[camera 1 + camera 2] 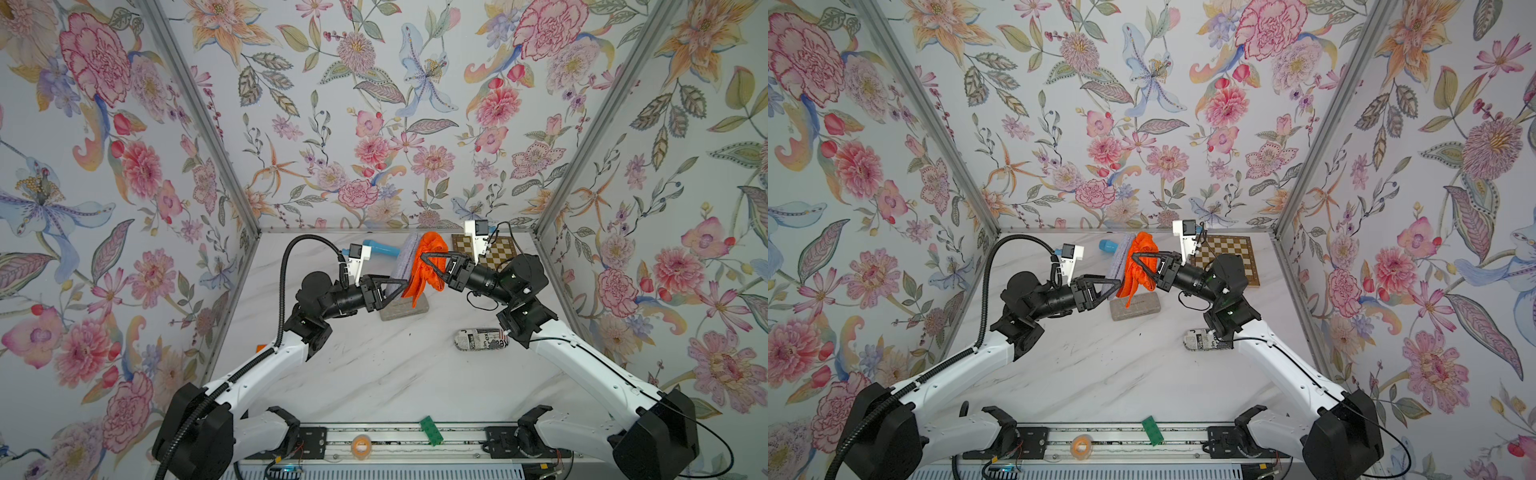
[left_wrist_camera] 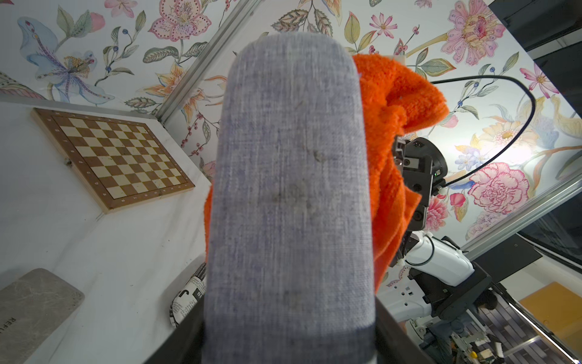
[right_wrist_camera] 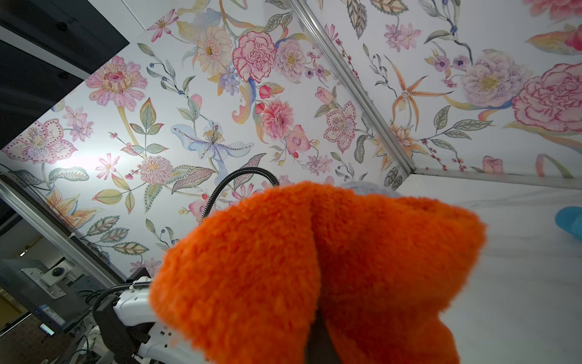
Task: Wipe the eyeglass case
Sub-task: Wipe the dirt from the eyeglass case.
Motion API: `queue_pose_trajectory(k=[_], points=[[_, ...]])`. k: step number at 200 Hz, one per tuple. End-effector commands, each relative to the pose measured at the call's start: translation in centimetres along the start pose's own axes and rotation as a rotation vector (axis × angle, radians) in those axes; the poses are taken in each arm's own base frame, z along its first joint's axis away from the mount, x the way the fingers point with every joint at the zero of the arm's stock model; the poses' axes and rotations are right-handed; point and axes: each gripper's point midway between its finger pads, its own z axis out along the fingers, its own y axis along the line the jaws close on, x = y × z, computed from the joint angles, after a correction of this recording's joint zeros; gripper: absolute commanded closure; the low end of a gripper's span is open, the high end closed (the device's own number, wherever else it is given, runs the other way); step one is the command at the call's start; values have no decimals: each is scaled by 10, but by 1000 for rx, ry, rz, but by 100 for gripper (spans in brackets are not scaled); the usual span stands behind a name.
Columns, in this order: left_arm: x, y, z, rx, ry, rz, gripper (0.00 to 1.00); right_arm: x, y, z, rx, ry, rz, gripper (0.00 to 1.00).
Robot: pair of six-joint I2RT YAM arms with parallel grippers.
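Orange terry cloth [image 1: 415, 286] hangs bunched from the right end effector [image 1: 422, 257], whose jaws are pinched tight on its upper folds. Loose tails of the cloth droop toward the table [image 1: 374, 374].

Left end effector [image 1: 405, 286] is clamped on the lower end of the eyeglass case [image 1: 401, 257], a grey-blue woven-fabric case with rounded ends. The case is held up off the table, standing roughly on end above the far middle of the table, between the two arms.

Cloth touches the case along the long side that faces the right arm. The left wrist view shows the case [image 2: 289, 189] filling the middle of the frame, with faint dark smudges on the weave and the cloth [image 2: 387, 110] pressed along one edge. In the right wrist view the cloth [image 3: 315, 268] hides nearly all of the case; only a sliver of grey [image 3: 362, 186] shows past it.

On the table:
- grey stone-look slab [image 1: 401, 309], flat, directly below the held case
- newsprint-pattern pouch [image 1: 482, 338], lying beside the right arm's elbow
- chessboard [image 1: 500, 253] in the far right corner, partly behind the right wrist
- blue object [image 1: 382, 248] near the back wall, behind the case

Front rail carries a green block [image 1: 430, 430] and a small orange roll of tape [image 1: 360, 446].
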Motion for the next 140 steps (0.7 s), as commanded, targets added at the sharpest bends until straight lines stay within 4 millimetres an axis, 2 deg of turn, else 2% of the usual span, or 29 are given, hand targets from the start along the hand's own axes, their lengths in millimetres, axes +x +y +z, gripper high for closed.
queue_pose_trajectory(k=[1, 15, 25, 36, 56, 61, 64, 85, 104, 130, 134, 140], points=[[8, -36, 0, 132, 52, 40, 56, 29, 8, 12, -56, 30, 17, 100], [4, -37, -1, 129, 38, 49, 56, 47, 16, 20, -81, 72, 8, 100], [3, -39, -1, 135, 44, 50, 56, 47, 13, 22, -67, 78, -4, 100], [5, -41, -1, 144, 57, 44, 56, 35, 7, 19, -40, 58, -18, 100], [12, -44, -4, 165, 75, 19, 56, -2, -4, 14, 6, 36, -88, 100], [13, -45, -6, 172, 73, 17, 56, -6, -4, 15, 14, 44, -103, 100], [14, -46, -7, 174, 71, 14, 56, -16, -11, 12, 36, 30, -118, 100], [13, -50, -13, 184, 46, 15, 56, -32, -22, 9, 54, 23, -130, 100], [10, -53, -14, 201, 22, 5, 56, -20, -22, 8, 39, 29, -107, 100], [1, -56, -13, 233, -17, -11, 56, 13, -21, 1, 18, 17, -41, 100], [0, -56, -12, 236, -20, -14, 56, 26, -13, 3, -7, 31, -26, 100], [-2, -57, -12, 244, -23, -16, 55, 32, -10, 2, -16, 31, -16, 100]])
